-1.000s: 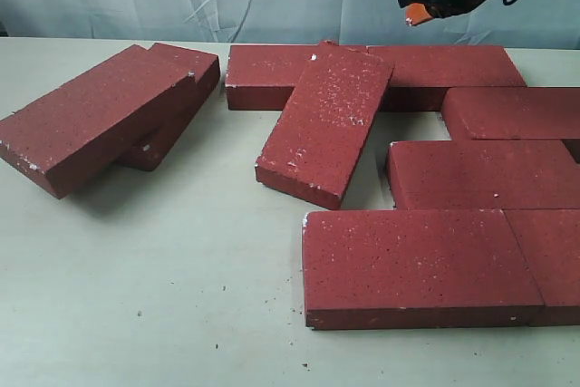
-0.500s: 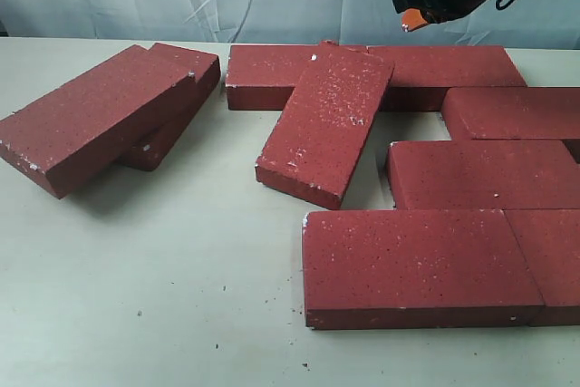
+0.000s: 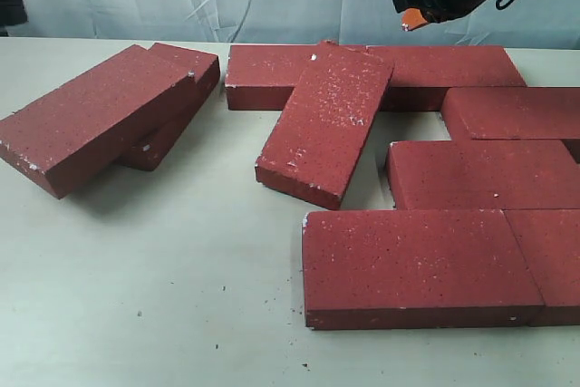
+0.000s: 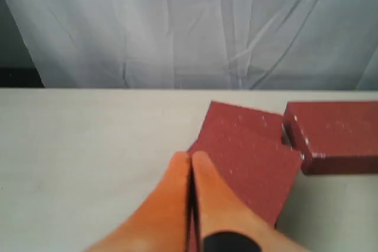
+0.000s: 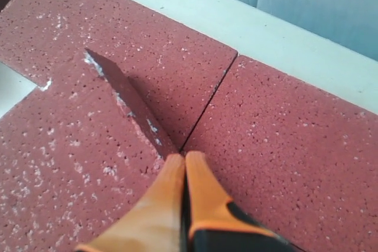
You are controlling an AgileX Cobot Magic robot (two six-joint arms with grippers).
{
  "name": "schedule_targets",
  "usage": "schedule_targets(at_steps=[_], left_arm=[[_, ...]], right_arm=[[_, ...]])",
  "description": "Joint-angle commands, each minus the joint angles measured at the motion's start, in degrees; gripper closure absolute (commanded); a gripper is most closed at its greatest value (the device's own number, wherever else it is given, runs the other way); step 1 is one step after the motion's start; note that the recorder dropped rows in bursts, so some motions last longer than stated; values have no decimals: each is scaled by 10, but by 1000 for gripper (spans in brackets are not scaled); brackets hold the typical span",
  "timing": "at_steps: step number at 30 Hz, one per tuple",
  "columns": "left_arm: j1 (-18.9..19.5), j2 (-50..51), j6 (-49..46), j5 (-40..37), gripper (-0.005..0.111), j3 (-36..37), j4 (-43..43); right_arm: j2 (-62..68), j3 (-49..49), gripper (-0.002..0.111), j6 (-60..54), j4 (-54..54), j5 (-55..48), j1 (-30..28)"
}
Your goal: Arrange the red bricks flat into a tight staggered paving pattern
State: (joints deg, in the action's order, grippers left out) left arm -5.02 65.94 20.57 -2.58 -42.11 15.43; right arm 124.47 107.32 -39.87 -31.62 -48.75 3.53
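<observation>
At right, dark-red flat rectangular paving bricks (image 3: pixel 421 260) lie staggered; a tilted brick (image 3: pixel 326 120) and the left stacked pair (image 3: pixel 95 115) are unlaid. My right end effector (image 3: pixel 412 15) hovers far, pinched closed, empty.

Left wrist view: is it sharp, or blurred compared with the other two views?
Left wrist view: soft, the left gripper near the lens most blurred. Right wrist view: pores of the red bricks crisp. Exterior view: sharp, with a soft shadow under the tilted brick.
</observation>
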Motion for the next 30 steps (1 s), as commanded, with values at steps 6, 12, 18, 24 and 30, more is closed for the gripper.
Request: schedule_targets(at_steps=[6,12,18,24,30], left_arm=[[-128,133,-39,-164,107,-99,20],[-184,233,-143,-253,107,-159,-72],[-198,314,-354,-313,107,-214,-291],[-203,364,-426,-313,107,-242,-365],[-239,402,-441,-326,107,-260,-370]], right_arm=[[-3,4,109,-16,2,11,-1],[-1,4,109,-29,2,25,-1],[3,4,109,-47,-1,27,1],[13,4,109,-54,19,51,19],[13,4,109,-54,67,94,40]])
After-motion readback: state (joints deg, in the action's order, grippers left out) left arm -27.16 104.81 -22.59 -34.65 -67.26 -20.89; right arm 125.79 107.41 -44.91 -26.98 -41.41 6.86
